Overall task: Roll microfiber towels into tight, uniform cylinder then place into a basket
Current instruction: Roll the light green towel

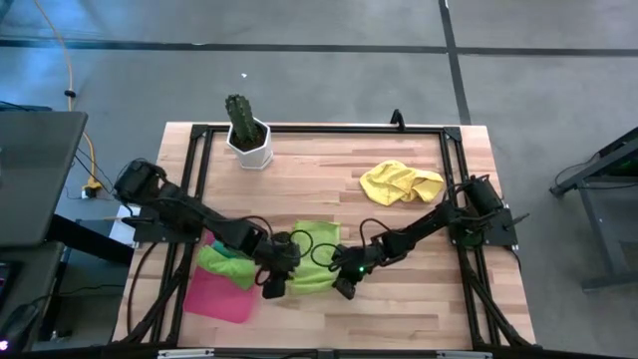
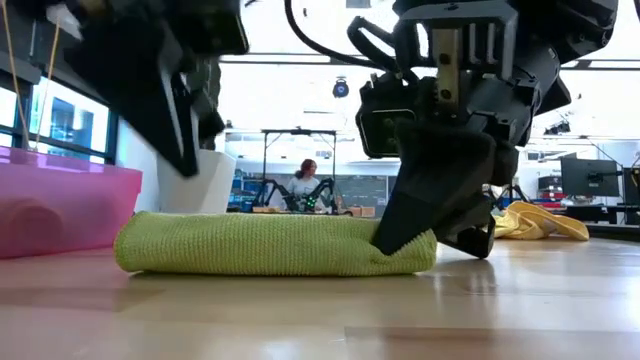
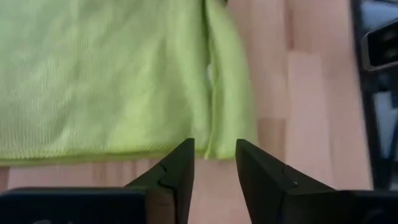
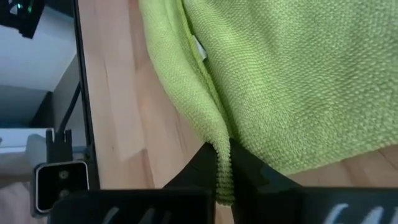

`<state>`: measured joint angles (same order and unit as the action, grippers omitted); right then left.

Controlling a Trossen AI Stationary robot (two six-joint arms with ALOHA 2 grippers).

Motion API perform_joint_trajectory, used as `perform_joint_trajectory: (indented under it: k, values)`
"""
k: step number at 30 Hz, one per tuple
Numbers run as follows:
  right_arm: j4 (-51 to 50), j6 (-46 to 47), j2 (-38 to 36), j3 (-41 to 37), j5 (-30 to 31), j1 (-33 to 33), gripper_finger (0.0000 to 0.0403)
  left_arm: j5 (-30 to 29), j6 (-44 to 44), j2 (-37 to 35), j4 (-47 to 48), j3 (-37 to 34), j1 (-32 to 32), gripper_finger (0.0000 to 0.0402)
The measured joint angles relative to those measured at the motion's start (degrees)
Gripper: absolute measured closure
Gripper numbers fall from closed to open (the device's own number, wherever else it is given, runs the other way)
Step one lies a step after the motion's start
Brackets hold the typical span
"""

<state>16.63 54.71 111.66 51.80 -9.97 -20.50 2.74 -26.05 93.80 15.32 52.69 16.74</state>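
Two dark robot arms meet over a lime green towel (image 1: 317,257) lying near the front edge of the wooden surface (image 1: 399,299). The right end effector (image 4: 222,163) is clamped on the towel's edge, a fold of cloth pinched between its two fingers. In the low view it presses down on one end of the towel (image 2: 270,245), which lies there as a long, low, folded band. The left end effector (image 3: 214,163) hangs just off the towel's near edge with its fingers parted and nothing between them; the cloth (image 3: 118,74) spreads out beyond the tips.

Beside the left arm, the pink-red basket (image 1: 219,297) sits at the front left of the surface, with a green towel (image 1: 221,261) lying partly over its rim. From table height the basket (image 2: 60,210) shows as a translucent pink wall beside the lime towel. A yellow towel (image 1: 399,182) lies crumpled towards the far right, well apart from the work. A white pot with a cactus (image 1: 247,135) stands at the far left. In the room beyond the surface, a person (image 2: 303,180) is seated behind another pair of arms.
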Motion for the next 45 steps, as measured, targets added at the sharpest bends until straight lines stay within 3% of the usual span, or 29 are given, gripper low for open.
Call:
perform_joint_trajectory:
  k: [6,12,15,27,45]
  values:
    - [0.6,1.0,0.0,0.0,-0.1,0.7,0.0396,-1.7,-0.9,-1.0,-6.2,0.0,4.5,0.0261]
    - [0.8,3.5,0.1,-0.1,-0.3,1.6,0.0396,-18.1,9.1,1.3,-8.9,0.2,9.7,0.0235]
    - [0.4,4.2,0.1,0.0,-0.3,1.9,0.0396,-22.4,12.8,2.4,-9.5,0.0,11.2,0.0234]
    - [-2.5,5.9,0.1,0.0,0.5,2.2,0.0396,-21.0,13.4,10.5,-16.6,0.0,11.5,0.0235]
    - [-2.2,5.4,0.1,-0.1,0.8,2.1,0.0396,-21.4,12.0,12.9,-13.1,0.0,7.9,0.0235]
